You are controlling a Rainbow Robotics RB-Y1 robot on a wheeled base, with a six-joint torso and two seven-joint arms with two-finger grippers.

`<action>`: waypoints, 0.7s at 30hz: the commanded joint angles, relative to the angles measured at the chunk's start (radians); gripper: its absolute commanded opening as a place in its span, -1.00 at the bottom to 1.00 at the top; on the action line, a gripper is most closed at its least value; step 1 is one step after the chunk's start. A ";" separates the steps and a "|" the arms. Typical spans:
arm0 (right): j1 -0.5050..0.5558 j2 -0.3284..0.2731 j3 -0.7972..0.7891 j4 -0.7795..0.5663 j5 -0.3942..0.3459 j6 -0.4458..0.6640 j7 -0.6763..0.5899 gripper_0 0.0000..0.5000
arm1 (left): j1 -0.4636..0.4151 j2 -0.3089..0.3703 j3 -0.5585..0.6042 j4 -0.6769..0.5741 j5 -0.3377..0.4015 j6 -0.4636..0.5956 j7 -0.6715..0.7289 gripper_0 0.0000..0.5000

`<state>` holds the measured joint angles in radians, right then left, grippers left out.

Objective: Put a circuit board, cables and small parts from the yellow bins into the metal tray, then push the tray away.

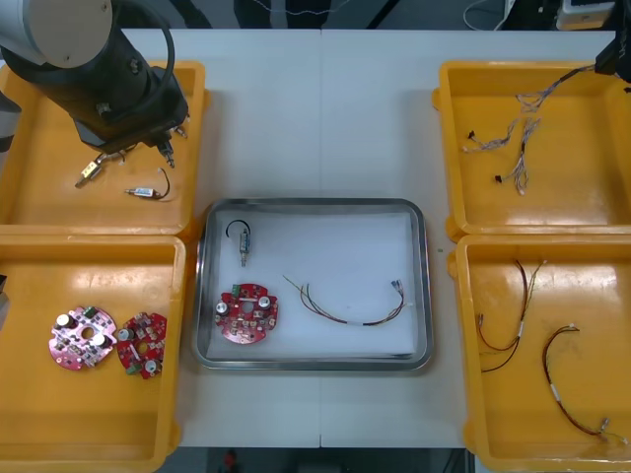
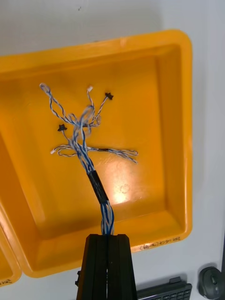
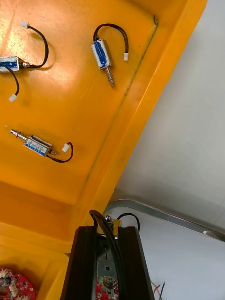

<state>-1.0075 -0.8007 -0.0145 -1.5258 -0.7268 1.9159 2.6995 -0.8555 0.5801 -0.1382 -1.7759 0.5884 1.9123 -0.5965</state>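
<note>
My right gripper point(image 1: 613, 61) point(image 2: 108, 237) hangs over the far right yellow bin point(image 1: 582, 202), shut on a twisted blue and white cable bundle point(image 2: 84, 140) whose ends dangle into the bin. My left gripper point(image 1: 163, 146) point(image 3: 107, 234) is above the far left bin point(image 1: 49, 212), near the corner closest to the tray, shut on a small metal part point(image 3: 105, 262) with a black cable. The metal tray point(image 1: 422, 286) holds a red circuit board point(image 1: 246, 313), a small metal part point(image 1: 242, 241) and a red and yellow cable point(image 1: 345, 307).
Several small metal parts point(image 1: 89, 169) point(image 1: 146, 191) lie in the far left bin. Two circuit boards point(image 1: 79, 338) point(image 1: 143, 345) sit in the near left bin. The near right bin point(image 1: 463, 325) holds red and black cables point(image 1: 567, 384).
</note>
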 commanded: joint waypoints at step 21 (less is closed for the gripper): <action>0.207 0.061 -0.031 0.096 0.144 -0.278 0.006 -1.00 | 0.009 -0.005 0.040 -0.034 0.016 0.008 0.087 -0.99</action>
<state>-0.8002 -0.7451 -0.0147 -1.4326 -0.5905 1.6505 2.6995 -0.8546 0.5800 -0.1284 -1.7768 0.5938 1.9123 -0.5964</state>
